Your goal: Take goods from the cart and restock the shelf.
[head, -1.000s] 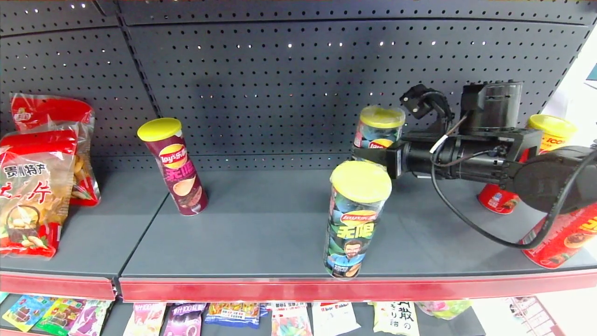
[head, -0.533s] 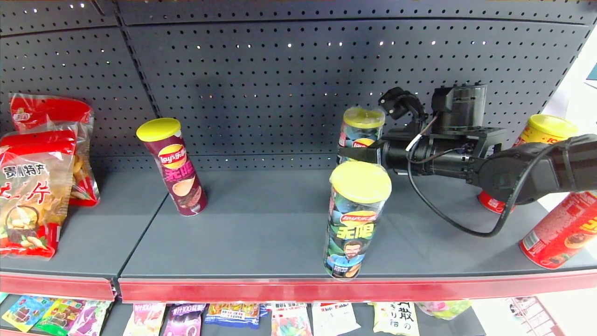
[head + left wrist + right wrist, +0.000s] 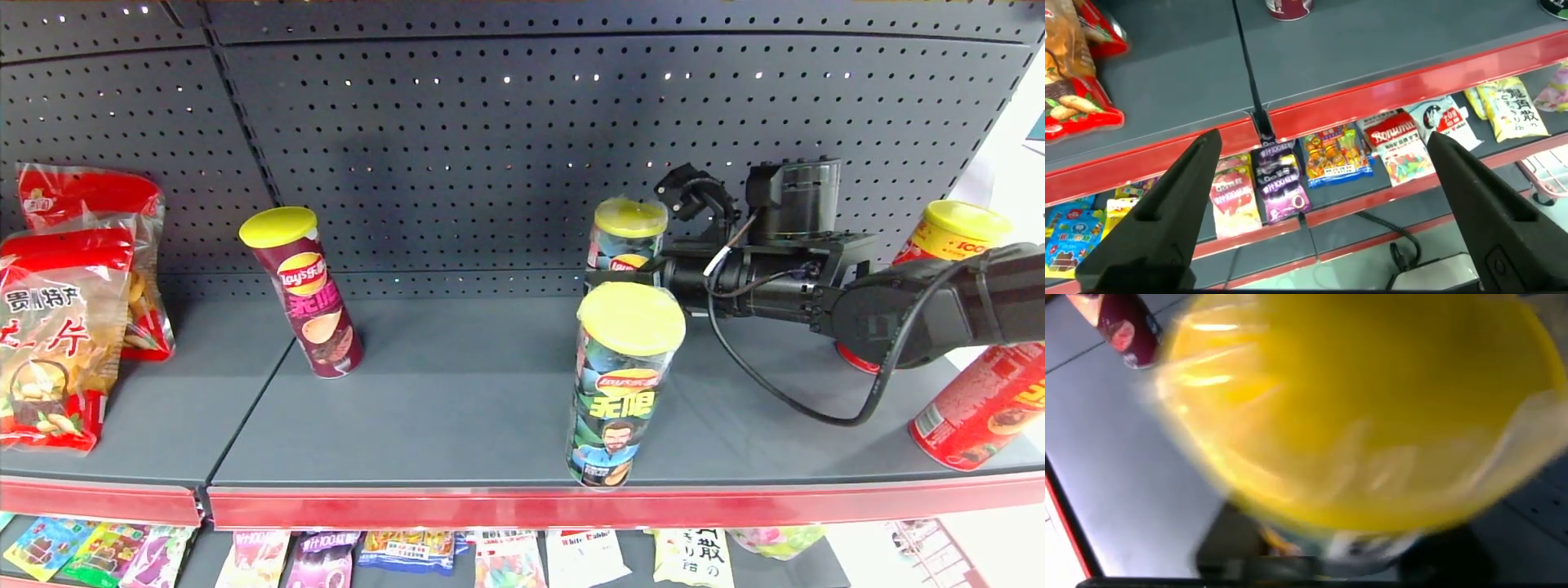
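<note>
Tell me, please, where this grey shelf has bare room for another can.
The widest bare patch of the grey shelf lies between the maroon yellow-lidded can and the green yellow-lidded can at the front. The right is crowded: right gripper, the can between its jaws, red cans.

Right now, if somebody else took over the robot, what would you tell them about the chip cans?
Right gripper: opening around the blue-green can, at the back of the shelf, behind the matching front can; its base is hidden, so landing unconfirmed.
Left gripper: open, empty, in front of the snack packets.
Done: purple can and front can stand shelved.
Left: finish the set-down and release, fetch more goods.
</note>
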Robot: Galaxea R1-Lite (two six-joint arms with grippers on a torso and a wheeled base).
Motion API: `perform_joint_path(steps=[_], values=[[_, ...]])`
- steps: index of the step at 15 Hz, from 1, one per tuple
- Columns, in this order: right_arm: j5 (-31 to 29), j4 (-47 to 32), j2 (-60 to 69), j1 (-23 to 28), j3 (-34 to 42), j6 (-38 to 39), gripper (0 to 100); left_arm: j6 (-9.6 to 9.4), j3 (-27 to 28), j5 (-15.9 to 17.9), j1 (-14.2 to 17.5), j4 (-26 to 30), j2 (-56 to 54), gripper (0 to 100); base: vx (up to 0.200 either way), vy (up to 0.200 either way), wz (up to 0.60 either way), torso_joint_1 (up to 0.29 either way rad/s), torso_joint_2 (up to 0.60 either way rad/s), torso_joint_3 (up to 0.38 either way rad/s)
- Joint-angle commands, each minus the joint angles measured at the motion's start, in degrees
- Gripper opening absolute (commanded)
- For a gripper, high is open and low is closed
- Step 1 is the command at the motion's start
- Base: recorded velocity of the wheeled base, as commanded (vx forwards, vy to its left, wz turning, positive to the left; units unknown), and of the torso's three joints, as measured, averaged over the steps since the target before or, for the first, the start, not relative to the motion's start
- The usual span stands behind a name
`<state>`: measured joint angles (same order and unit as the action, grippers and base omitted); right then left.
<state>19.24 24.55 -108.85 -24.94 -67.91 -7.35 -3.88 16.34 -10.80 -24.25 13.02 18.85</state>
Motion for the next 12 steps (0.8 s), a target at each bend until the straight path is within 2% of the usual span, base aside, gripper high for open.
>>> perform_joint_path(steps=[1,4,12], values=[[-0.16,-0.03,1.18,-0.02,0.85,0.06,100,0.01,-0.16,-0.01,-0.01,-0.1,0.14,100,0.0,0.0,0.0,0.0,0.0,0.0],[-1.13,-0.03,3.47,-0.72,2.52,0.23,100,0.01,-0.08,-0.01,-0.01,-0.1,0.14,100,0.0,0.0,0.0,0.0,0.0,0.0],[-9.13,-0.03,14.54,-0.55,15.44,3.4,100,0.01,0.54,-0.1,-0.01,-0.1,1.1,100,0.0,0.0,0.0,0.0,0.0,0.0]])
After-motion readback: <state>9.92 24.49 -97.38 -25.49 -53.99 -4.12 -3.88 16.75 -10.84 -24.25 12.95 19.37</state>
